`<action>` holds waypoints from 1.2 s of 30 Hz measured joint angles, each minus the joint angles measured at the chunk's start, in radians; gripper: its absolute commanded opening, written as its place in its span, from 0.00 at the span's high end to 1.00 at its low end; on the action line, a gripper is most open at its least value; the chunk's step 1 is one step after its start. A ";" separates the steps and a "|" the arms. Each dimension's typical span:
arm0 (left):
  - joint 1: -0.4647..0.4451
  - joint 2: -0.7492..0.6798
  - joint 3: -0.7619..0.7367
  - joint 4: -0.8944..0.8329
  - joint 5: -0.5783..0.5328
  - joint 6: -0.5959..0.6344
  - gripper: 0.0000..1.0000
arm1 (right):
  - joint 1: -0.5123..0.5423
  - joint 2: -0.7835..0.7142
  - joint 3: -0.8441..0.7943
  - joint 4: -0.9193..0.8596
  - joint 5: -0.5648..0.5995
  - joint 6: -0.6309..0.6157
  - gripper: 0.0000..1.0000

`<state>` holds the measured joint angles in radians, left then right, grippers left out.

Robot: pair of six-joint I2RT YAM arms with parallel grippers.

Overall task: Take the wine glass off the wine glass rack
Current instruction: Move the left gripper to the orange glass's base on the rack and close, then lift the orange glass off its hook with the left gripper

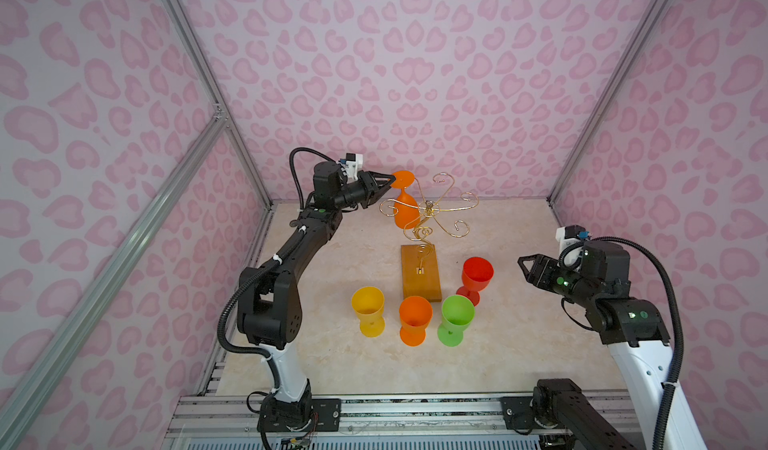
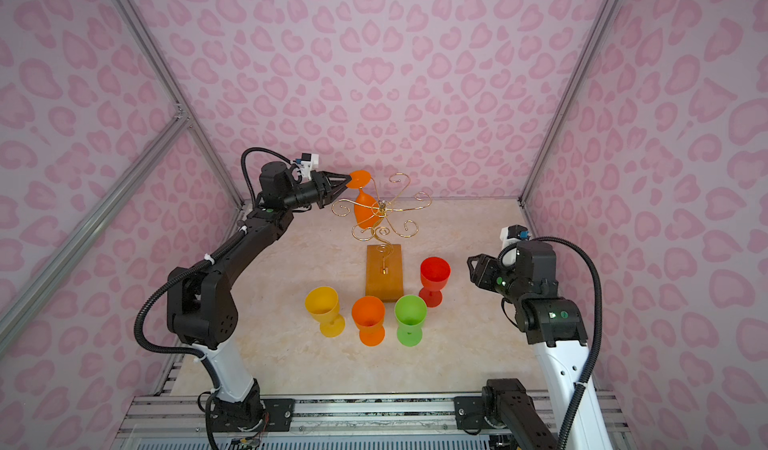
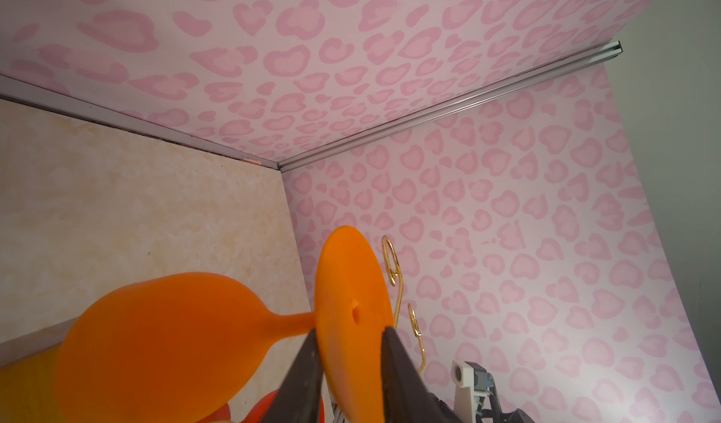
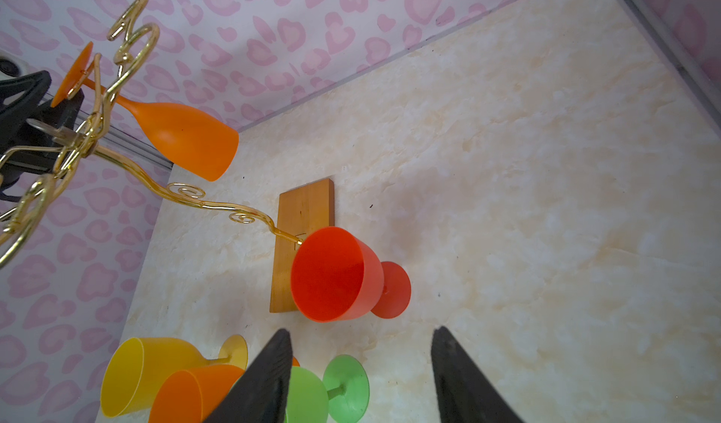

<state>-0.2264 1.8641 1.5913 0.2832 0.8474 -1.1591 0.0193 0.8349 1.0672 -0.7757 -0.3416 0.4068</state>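
wine glass [image 1: 405, 213] hung bowl-down on wine glass rack [image 1: 420, 277], rear left wire arm; long axis near upright, foot on top. left gripper [image 1: 392, 178] nearer, level with foot, jaws closing around foot edge. right gripper [image 4: 362, 330] well apart, jaws spread. likely next: slide outward along wire.

orange wine glass [image 3: 164, 335], foot in gripper [image 3: 350, 329]

The table [image 1: 332, 365] is overlooked from high at 6 o'clock in both top views, and the hanging wine glass [image 3: 175, 343] is viewed closely from 9 o'clock by the left wrist, farther from 4 o'clock by the right.
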 measured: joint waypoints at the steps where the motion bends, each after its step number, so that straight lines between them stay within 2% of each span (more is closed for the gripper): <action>1: 0.000 0.002 0.000 0.002 0.002 0.000 0.79 | 0.000 0.001 0.000 0.000 0.000 0.000 0.42; 8: 0.000 0.002 0.000 0.004 0.012 -0.008 0.90 | 0.000 0.002 0.000 0.000 -0.003 0.000 0.43; 17: 0.000 0.003 0.006 0.032 0.024 -0.026 0.97 | -0.002 0.000 -0.011 0.006 -0.006 0.000 0.43; 36: 0.002 0.002 0.011 0.096 0.054 -0.183 0.97 | -0.013 -0.009 -0.029 0.008 -0.024 0.000 0.44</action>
<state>-0.2245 1.8660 1.6028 0.3794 0.9016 -1.3422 0.0063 0.8261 1.0378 -0.7681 -0.3656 0.4072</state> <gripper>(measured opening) 0.069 0.565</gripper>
